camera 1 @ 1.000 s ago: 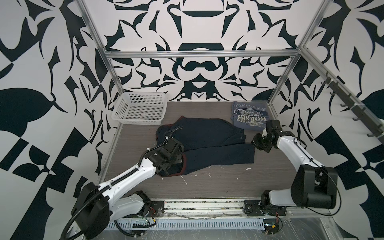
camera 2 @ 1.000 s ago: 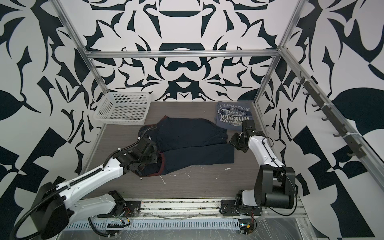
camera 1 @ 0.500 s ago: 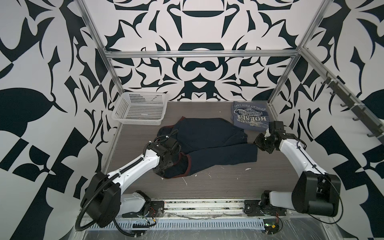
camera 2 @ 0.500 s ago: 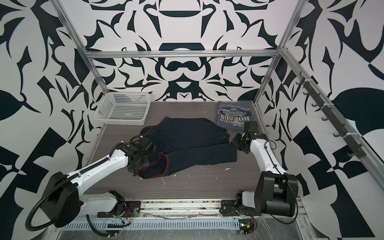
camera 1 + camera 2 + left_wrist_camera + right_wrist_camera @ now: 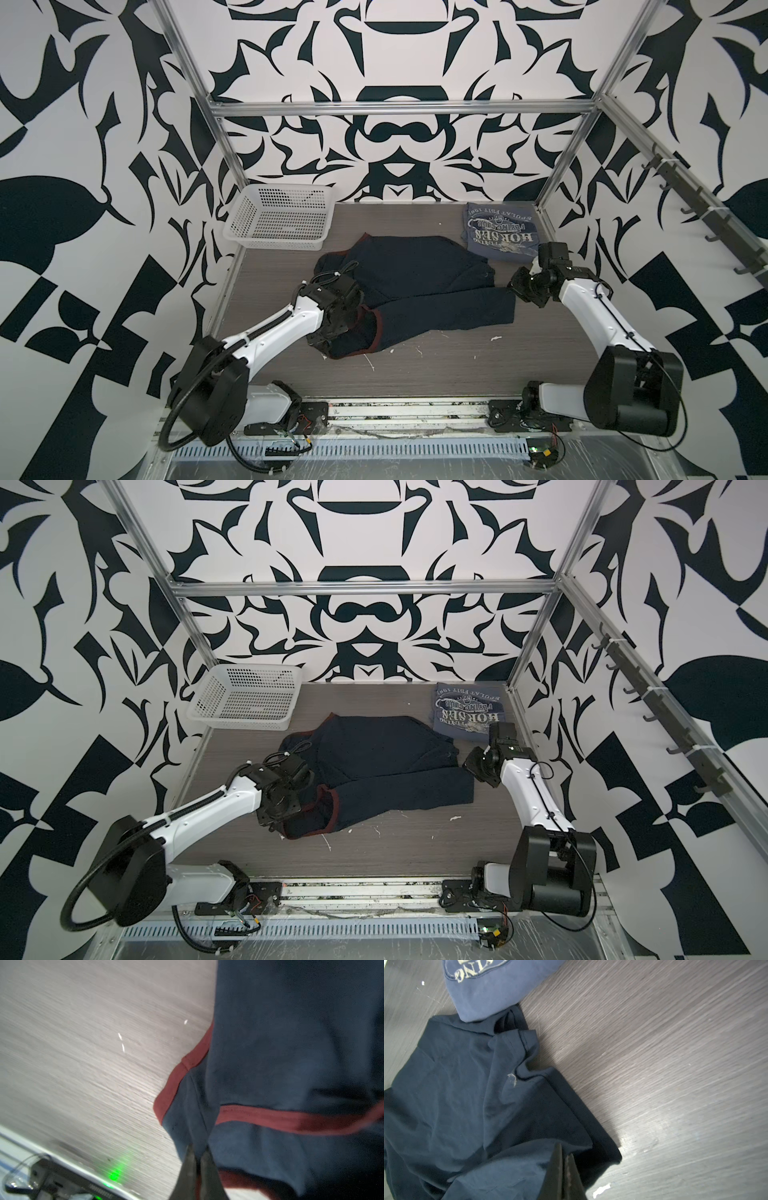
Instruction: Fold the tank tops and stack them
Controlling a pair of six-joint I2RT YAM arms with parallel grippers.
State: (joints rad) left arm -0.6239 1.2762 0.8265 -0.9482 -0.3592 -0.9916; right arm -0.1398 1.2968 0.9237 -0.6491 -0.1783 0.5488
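Observation:
The dark navy tank top (image 5: 415, 282) (image 5: 386, 758) with red trim lies rumpled mid-table, one long panel folded toward the front. My left gripper (image 5: 198, 1149) is shut on a fold of it beside the red trim (image 5: 178, 1078); in both top views that gripper (image 5: 330, 334) (image 5: 276, 816) sits at the top's front left end. My right gripper (image 5: 563, 1151) is shut on its plain hem corner at the right end (image 5: 515, 284) (image 5: 469, 762). The grey-blue tank top (image 5: 498, 232) (image 5: 469, 712) (image 5: 492, 991) lies folded flat at the back right, print up, touching the navy one.
A white perforated basket (image 5: 282, 216) (image 5: 245, 700) stands at the back left corner. Small white scraps (image 5: 494, 337) dot the wood table in front of the navy top. A rail of hooks (image 5: 706, 216) runs along the right wall. Metal frame posts mark the back corners.
My left jaws stood open over the red-trimmed end and have closed on the cloth. The right gripper has shifted slightly right with the hem.

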